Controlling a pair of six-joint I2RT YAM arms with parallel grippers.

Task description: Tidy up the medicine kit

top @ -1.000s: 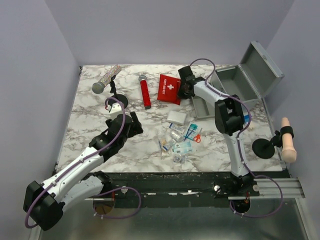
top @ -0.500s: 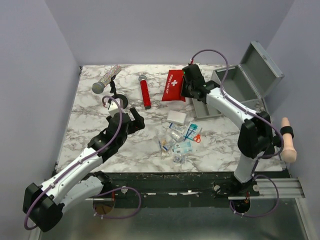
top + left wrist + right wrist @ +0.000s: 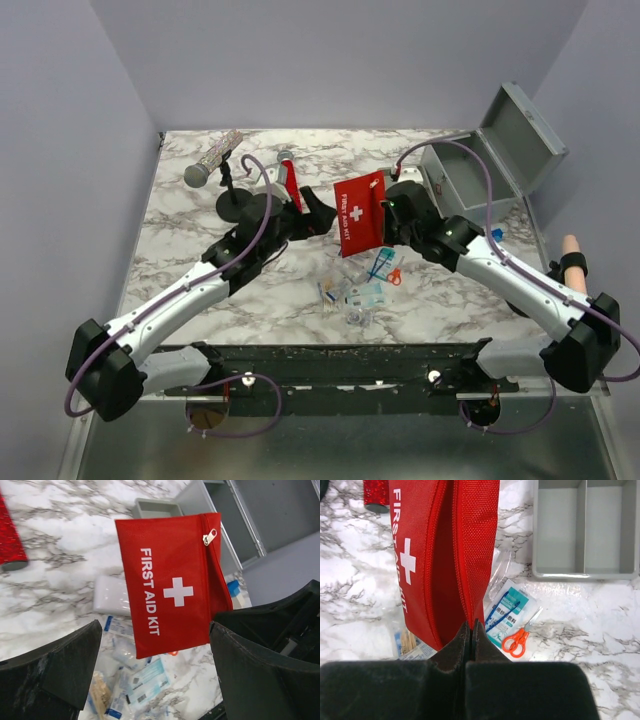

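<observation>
The medicine kit, a grey metal box, stands at the back right with its lid swung up. Its divided tray lies on the marble in front of it. My right gripper is shut on the edge of a red first aid pouch, which hangs upright in the air over the table's middle. My left gripper is open just to the left of the pouch, facing its printed side with nothing between its fingers. Below the pouch lie orange scissors, a tweezers packet and other small packets.
A red glitter cylinder lies behind my left gripper. A microphone leans on a black stand at the back left. A beige object on a black suction mount sits at the right edge. A white pack lies under the pouch.
My right gripper has lifted the red pouch off the back of the table and brought it forward to the middle. My left arm has swung right, up to the pouch.
</observation>
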